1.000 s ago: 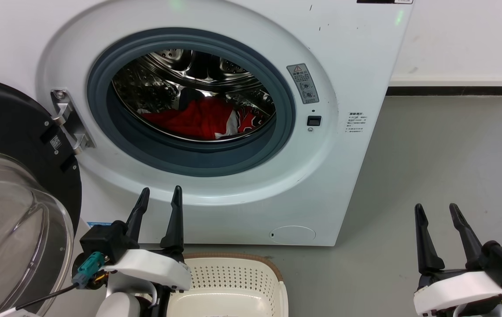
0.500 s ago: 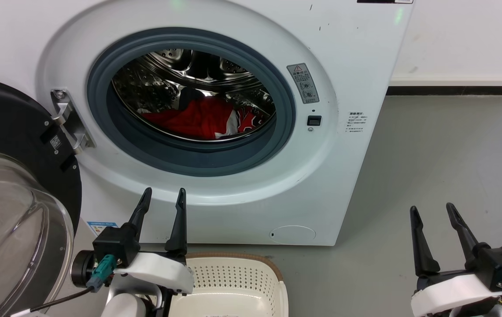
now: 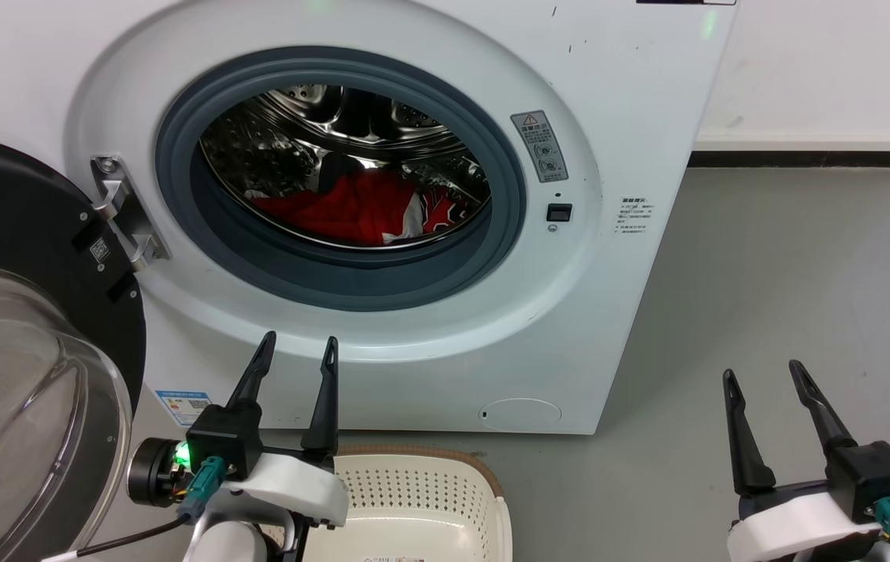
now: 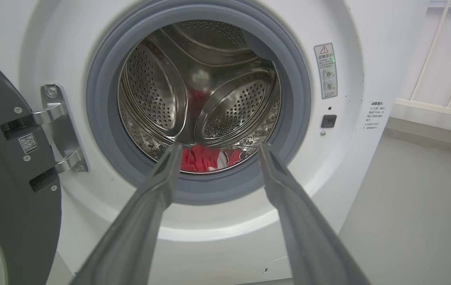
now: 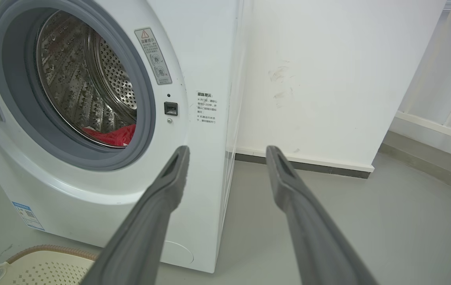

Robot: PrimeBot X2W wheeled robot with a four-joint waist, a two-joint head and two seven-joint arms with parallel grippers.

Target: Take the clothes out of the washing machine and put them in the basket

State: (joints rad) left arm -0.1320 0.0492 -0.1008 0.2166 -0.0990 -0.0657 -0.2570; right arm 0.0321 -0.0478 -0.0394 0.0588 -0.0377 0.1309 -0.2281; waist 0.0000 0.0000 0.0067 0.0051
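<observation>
Red clothes with white trim lie at the bottom of the steel drum of the white washing machine, whose door hangs open at the left. The clothes show between my left fingers, and a red patch of clothes shows low in the drum in the right wrist view. The cream basket with a brown rim stands on the floor below the porthole; a corner of the basket is in the right wrist view. My left gripper is open and empty, in front of the machine below the porthole. My right gripper is open and empty over the floor at the right.
The black-framed glass door swings out at the left, close to my left arm. Grey floor stretches right of the machine to a white wall with a dark skirting.
My left gripper has shifted slightly right and lower in the head view, its wrist turning. The right gripper has turned a little. The clothes lie unmoved.
</observation>
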